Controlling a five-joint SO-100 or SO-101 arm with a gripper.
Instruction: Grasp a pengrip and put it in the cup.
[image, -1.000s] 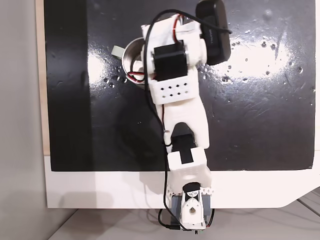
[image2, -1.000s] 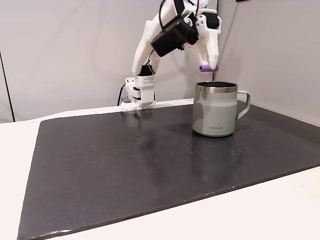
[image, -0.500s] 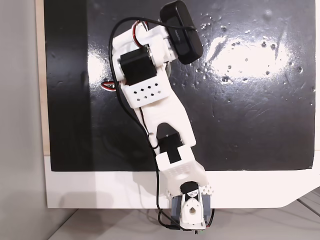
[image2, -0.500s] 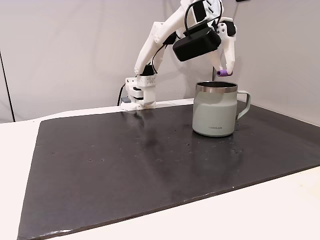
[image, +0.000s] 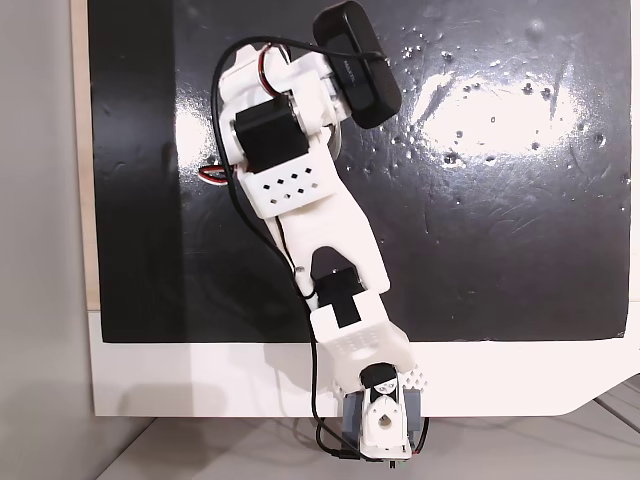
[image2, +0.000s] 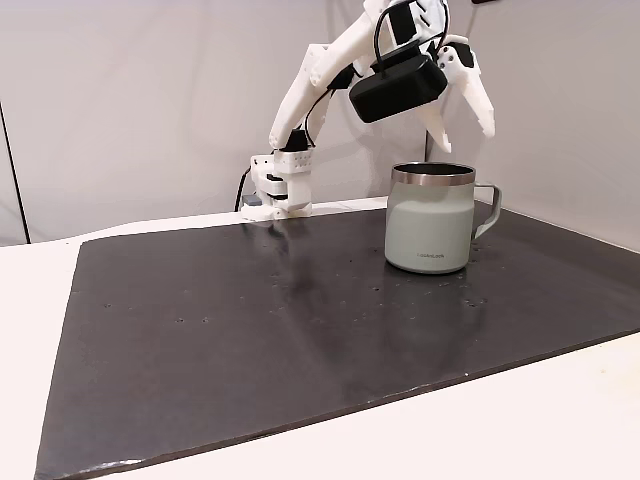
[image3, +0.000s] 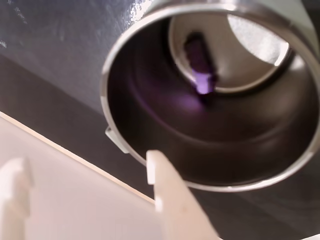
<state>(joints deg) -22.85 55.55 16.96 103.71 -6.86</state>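
The silver-grey cup (image2: 430, 225) stands on the black mat, its pale loop handle (image2: 487, 205) pointing right in a fixed view. My gripper (image2: 462, 125) hangs just above the rim, open, with nothing between its white fingers. In the wrist view I look straight down into the cup (image3: 150, 115); the small purple pengrip (image3: 200, 60) lies on its bottom, free of the gripper (image3: 85, 167), whose fingertips (image3: 156, 162) sit near the rim. In a fixed view from above, the arm (image: 290, 150) covers the cup.
The black mat (image2: 250, 320) covers most of the white table (image2: 560, 420). The arm's base (image2: 280, 185) stands at the mat's far edge, seen in a fixed view. A black wrist camera (image2: 398, 88) rides beside the gripper.
The arm swung over the cup with the pengrip held. The gripper has since opened and the pengrip has dropped from the fingers into the cup.
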